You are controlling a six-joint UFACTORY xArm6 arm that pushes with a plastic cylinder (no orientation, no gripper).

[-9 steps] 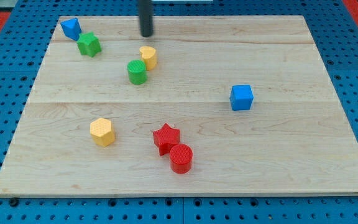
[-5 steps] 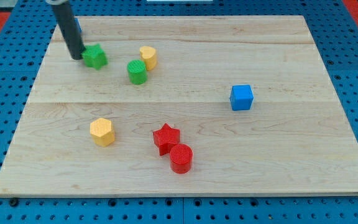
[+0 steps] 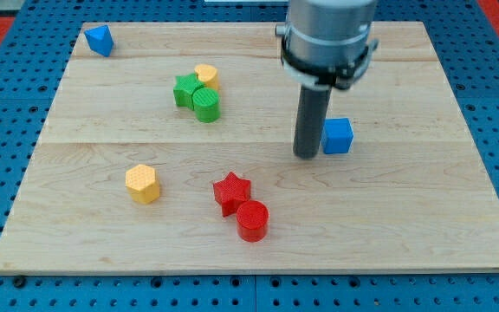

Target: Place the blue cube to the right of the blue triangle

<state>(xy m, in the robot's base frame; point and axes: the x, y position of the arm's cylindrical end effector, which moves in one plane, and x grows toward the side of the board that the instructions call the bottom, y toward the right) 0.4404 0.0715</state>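
The blue cube (image 3: 339, 136) sits right of the board's middle. The blue triangle (image 3: 100, 40) lies at the board's top left corner. My tip (image 3: 307, 154) rests on the board just left of the blue cube, touching or nearly touching its left side. The rod rises from there to the arm's grey body (image 3: 330, 35) at the view's top.
A green star (image 3: 184, 89), a green cylinder (image 3: 206, 105) and a yellow heart (image 3: 205, 74) cluster together at upper middle left. A yellow hexagon (image 3: 143, 183) lies lower left. A red star (image 3: 231, 191) and a red cylinder (image 3: 252, 220) touch at lower middle.
My tip swept from the top left, pushing the green star right against the green cylinder and yellow heart, then crossed to the blue cube's left side. The blue cube has not moved.
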